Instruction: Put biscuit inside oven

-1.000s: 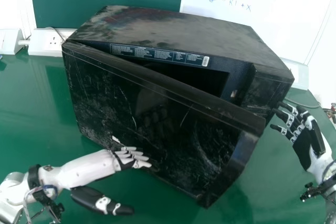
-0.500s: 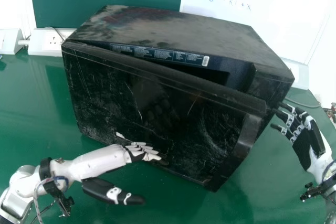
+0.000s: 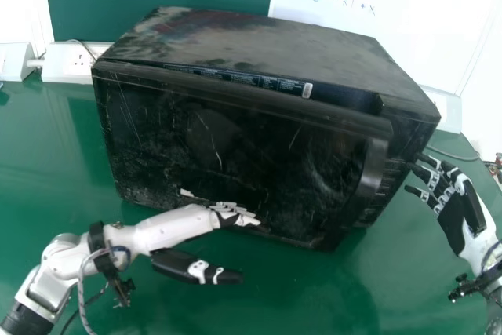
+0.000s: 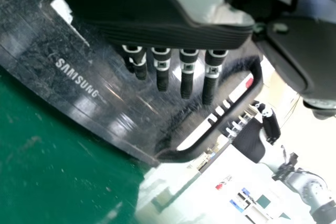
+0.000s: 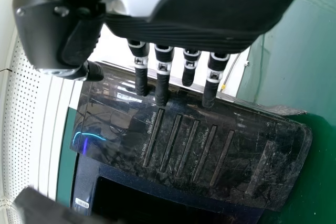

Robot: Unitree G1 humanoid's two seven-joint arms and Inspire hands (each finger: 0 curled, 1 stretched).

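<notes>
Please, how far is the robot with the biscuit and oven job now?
Mostly done: the oven door is nearly shut. In progress: the left hand, fingers straight, is at the door's lower part, likely pushing it closed. Left to do: close the gap where the label strip shows above the door. I cannot tell whether the biscuit is inside; the door hides the interior.
</notes>
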